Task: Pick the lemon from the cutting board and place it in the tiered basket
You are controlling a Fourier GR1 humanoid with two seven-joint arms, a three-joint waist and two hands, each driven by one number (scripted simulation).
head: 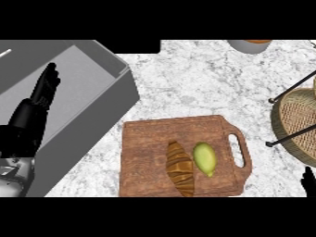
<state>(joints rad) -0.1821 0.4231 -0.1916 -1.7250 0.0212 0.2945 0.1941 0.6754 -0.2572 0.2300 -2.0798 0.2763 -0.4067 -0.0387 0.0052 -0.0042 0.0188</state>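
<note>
A yellow-green lemon (205, 159) lies on the wooden cutting board (147, 139), just right of a brown croissant (180, 169). The wicker tiered basket (300, 122) with a black wire frame stands at the right edge of the counter. My left hand (25, 121) rests open at the left, fingers pointing up, over the grey open box. Only a dark tip of my right hand (311, 184) shows at the lower right, right of the board and below the basket; only its fingertips are in view.
A grey open box (78, 78) takes up the left side. A round pot or bowl (250, 44) sits at the far edge of the marble counter (201, 78). The board's handle slot (237, 150) faces the basket.
</note>
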